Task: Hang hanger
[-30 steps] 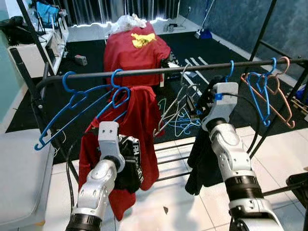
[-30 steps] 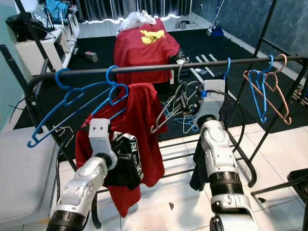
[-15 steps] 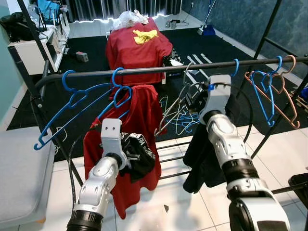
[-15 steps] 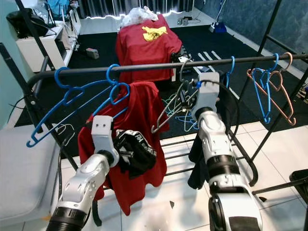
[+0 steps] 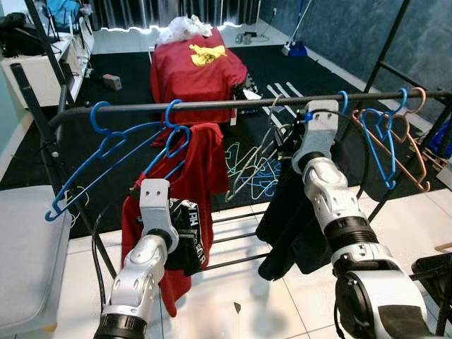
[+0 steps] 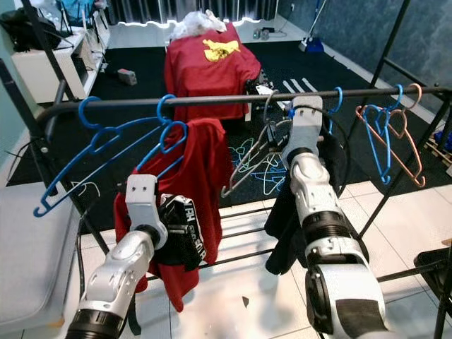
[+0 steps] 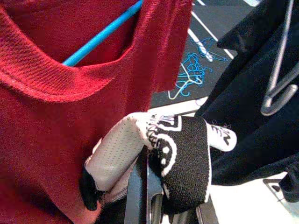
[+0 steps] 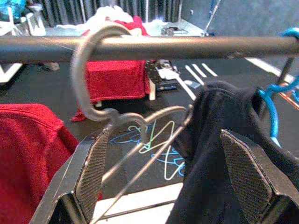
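Observation:
A grey wire hanger (image 8: 86,79) has its hook over the black rail (image 8: 187,46) and hangs empty at a slant (image 5: 254,159). My right gripper (image 8: 168,172) is just below the rail, open, its fingers (image 8: 93,172) wide apart on either side of the hanger's neck without touching it. Beside it a black garment (image 5: 296,219) hangs from a blue hook (image 5: 342,99). Lower down, my left gripper (image 7: 145,205) is shut on a black-and-white garment (image 7: 177,158), in front of a red shirt (image 5: 198,169) on a blue hanger.
An empty blue hanger hangs at the rail's left end, blue and pink ones (image 5: 395,141) at its right. Behind the rack stands something draped in red cloth (image 5: 194,70), with loose hangers on the dark floor (image 5: 254,173). A grey cushion (image 5: 25,261) lies at left.
My right gripper has moved closer to the rail, and the black garment now hangs nearer me. The black-and-white garment swung out half a second ago and has dropped back. The camera shifted slightly.

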Tool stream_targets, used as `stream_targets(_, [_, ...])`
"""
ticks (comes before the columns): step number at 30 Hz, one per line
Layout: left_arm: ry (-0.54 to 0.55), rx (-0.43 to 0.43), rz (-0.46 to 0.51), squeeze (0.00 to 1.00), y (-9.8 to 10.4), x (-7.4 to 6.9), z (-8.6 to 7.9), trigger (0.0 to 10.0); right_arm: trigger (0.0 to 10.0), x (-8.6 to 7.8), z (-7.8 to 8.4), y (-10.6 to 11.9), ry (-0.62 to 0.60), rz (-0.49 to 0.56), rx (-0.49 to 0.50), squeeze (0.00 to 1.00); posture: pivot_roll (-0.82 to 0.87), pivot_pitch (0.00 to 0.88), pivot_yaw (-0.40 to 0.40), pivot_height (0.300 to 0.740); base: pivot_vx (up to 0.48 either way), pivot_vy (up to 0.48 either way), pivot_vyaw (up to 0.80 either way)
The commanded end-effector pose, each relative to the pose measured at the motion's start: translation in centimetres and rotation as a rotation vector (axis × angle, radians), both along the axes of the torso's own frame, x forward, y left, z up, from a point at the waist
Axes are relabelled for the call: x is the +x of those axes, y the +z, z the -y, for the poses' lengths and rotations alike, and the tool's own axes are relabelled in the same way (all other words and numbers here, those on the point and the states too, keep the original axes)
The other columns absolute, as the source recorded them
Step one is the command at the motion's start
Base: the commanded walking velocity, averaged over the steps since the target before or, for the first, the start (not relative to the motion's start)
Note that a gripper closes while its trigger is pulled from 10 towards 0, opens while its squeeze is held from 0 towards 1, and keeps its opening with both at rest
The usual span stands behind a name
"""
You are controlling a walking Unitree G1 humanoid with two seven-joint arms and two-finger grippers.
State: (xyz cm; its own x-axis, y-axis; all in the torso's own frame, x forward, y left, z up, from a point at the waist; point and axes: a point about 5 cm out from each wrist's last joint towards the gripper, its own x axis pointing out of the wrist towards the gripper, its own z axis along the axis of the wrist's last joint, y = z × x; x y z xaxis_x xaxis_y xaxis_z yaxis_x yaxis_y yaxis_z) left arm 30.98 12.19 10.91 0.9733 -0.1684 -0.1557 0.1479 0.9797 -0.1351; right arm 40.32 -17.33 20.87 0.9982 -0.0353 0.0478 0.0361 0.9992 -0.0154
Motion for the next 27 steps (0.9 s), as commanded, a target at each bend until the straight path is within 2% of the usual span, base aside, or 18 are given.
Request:
stream_targets(1, [-0.012, 0.032, -0.003, 0.00, -0.1, 0.0, -0.2, 10.0, 10.0, 0.2, 0.3, -0.1, -0.016, -0.026, -0.004, 0.00, -0.13, 0.055, -0.039, 0.740, 0.000, 0.000, 0.00])
stream_targets(9, [-0.021, 0.056, -0.006, 0.00, 0.1, 0.0, -0.8, 10.0, 10.0, 1.0, 0.2, -0.6, -0.004, -0.100, 0.095, 0.00, -0.11, 0.090, -0.036, 0.740, 0.000, 0.000, 0.00])
stream_targets(14, [0.008, 0.067, -0.004, 0.00, 0.2, -0.4, -1.8, 10.0, 10.0, 1.3, -0.4, 0.2, 0.038, -0.089, 0.083, 0.00, -0.10, 0.112, -0.054, 0.740, 0.000, 0.000, 0.00])
stream_targets(18, [-0.002, 0.055, 0.025, 0.00, 1.1, -0.4, -1.6, 10.0, 10.0, 1.4, -0.9, 0.3, 0.070, -0.094, 0.054, 0.00, -0.10, 0.157, -0.064, 0.740, 0.000, 0.000, 0.00])
stream_targets(23, [-0.041, 0.055, -0.017, 0.00, 0.4, -0.7, -1.1, 10.0, 10.0, 1.4, -1.3, -0.2, 0.086, -0.114, 0.043, 0.00, -0.10, 0.208, -0.052, 0.740, 0.000, 0.000, 0.00])
stream_targets(27, [-0.079, 0.059, -0.018, 0.00, 0.8, -0.3, -0.8, 10.0, 10.0, 1.5, -1.3, -0.3, 0.084, -0.137, 0.039, 0.00, -0.09, 0.250, -0.061, 0.740, 0.000, 0.000, 0.00])
